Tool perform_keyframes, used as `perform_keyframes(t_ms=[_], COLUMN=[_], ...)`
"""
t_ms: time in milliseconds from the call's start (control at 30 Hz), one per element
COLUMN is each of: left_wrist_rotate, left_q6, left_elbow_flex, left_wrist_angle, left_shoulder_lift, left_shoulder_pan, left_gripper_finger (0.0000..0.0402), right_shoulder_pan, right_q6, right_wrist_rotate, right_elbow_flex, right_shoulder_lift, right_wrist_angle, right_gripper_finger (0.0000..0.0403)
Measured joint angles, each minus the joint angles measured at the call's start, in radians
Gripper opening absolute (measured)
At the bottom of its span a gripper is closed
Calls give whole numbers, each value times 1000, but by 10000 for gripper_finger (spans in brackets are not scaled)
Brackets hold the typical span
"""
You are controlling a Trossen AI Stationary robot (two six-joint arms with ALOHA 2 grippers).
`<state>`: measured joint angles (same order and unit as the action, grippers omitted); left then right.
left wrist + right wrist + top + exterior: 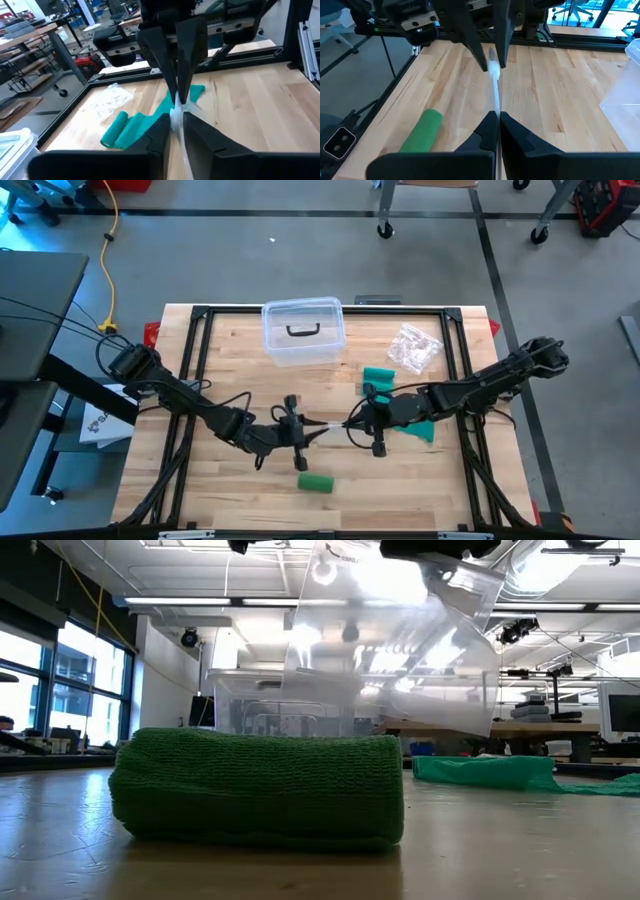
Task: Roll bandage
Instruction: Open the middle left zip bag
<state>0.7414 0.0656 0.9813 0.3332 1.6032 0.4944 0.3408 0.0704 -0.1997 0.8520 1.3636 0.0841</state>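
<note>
1. We saw the two arms meet over the middle of the wooden bench [240, 350], holding a clear plastic bag [400, 640] stretched between them.
2. The left gripper [300, 435] had its jaws nearly closed on one edge of the bag; in the left wrist view [178, 117] they pinched the thin clear film.
3. The right gripper [372, 423] had its jaws fully closed on the opposite edge, as the right wrist view [497, 120] showed, with the film running edge-on between the two grippers.
4. In the low view the bag hung from above, off the bench, with the arms at the top of the picture.
5. A green roll [316, 482] of bandage lay on its side on the bench, near the front edge and just in front of the left gripper, touching neither gripper.
6. A teal bandage [380, 380] lay partly unrolled under and beside the right arm, one end still rolled and the loose end [422, 430] spread flat.
7. A clear lidded bin [303, 330] stood at the back of the bench.
8. A crumpled wrapper [414, 347] lay right of the bin, near the back corner.
</note>
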Motion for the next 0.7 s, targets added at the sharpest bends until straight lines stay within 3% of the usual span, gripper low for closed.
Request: perform_keyframes(t_ms=[333,533,700], left_wrist_rotate=[-25,-117,-131], left_q6=[-2,-9,-12], left_elbow_flex=[0,0,0], left_wrist_angle=[0,2,8], left_shoulder_lift=[0,0,1], left_shoulder_pan=[-8,-34,-44], left_gripper_finger=[8,13,38], right_shoulder_pan=[0,0,0], right_q6=[0,0,0], right_wrist_rotate=[11,10,11], right_elbow_flex=[0,-1,-1], right_shoulder_lift=[0,1,1], right_wrist_angle=[-5,8,9], right_gripper_finger=[0,0,0])
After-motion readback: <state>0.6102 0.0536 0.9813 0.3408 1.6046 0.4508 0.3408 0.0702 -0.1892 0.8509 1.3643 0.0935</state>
